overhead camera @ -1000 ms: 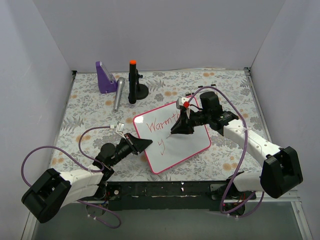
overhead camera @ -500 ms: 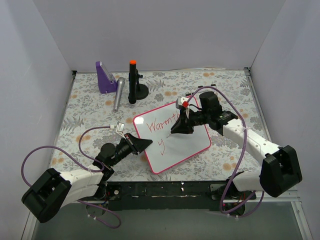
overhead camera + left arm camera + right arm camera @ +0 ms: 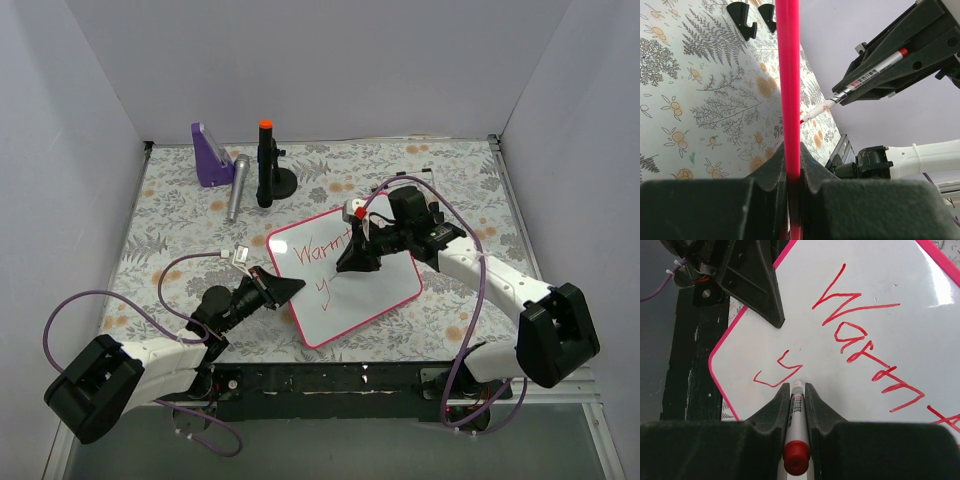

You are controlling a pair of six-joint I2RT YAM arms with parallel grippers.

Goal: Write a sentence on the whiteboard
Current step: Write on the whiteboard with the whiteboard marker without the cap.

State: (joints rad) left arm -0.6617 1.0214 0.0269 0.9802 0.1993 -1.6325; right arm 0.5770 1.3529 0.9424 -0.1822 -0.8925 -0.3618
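Overhead, the glossy pink-framed white whiteboard (image 3: 375, 295) lies mid-bench toward the near edge. Left wrist: the left gripper (image 3: 788, 155) clenches its frame (image 3: 788, 60). Right wrist: the right gripper (image 3: 796, 386) grasps a red-capped white marker (image 3: 796, 412); the red handwritten sentence (image 3: 850, 337) reads only "Warmth", "y", so it is probably barely begun.

left gripper (image 3: 296, 287) clamped on whiteboard (image 3: 378, 288) left edge, right gripper (image 3: 347, 266) with marker (image 3: 796, 412) over board middle, purple stand (image 3: 210, 156), grey cylinder (image 3: 236, 188), black post (image 3: 266, 170) crowding far-left corner, bare table (image 3: 462, 172) far right

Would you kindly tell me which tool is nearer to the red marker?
Right. The right tool grips the marker over the whiteboard; the left tool clamps the whiteboard's left edge, apart from it.
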